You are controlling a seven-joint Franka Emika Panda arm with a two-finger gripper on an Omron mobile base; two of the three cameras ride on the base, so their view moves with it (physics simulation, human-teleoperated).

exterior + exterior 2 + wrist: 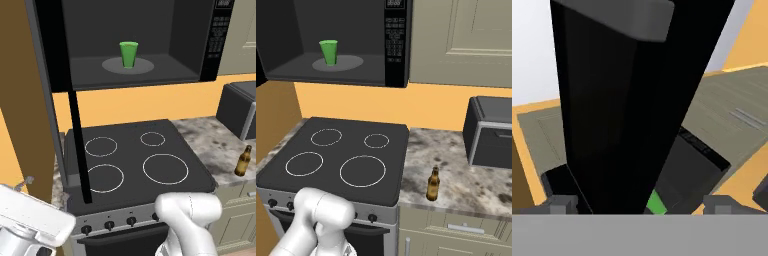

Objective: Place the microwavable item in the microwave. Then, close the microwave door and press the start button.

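Door panel first: the microwave door [617, 110] looms right against the hand camera, a tall black slab running bottom to top between the two fingertips [559, 205], its edge on toward the lens. The gripper [639, 206] stands released, jaws spread wide either side of the panel with nothing clenched; whether a pad touches the door cannot be told. From the left base view the door hangs swung out toward the robot on the left of the microwave [210, 50], its thin bar handle [80, 145] dropping vertically over the stove [135, 155]. Long axis of the door is upright, so the closing push would seem to call for a sideways sweep against its face, toward the cavity. The arm's white elbow sits low in front of the stove, hand likewise low, left by the door's lower end. Green cup [128, 54] stands upright on the turntable plate [112, 66] inside the cavity, placement apparently done. Brown bottle [433, 184] stands on the counter, well apart.
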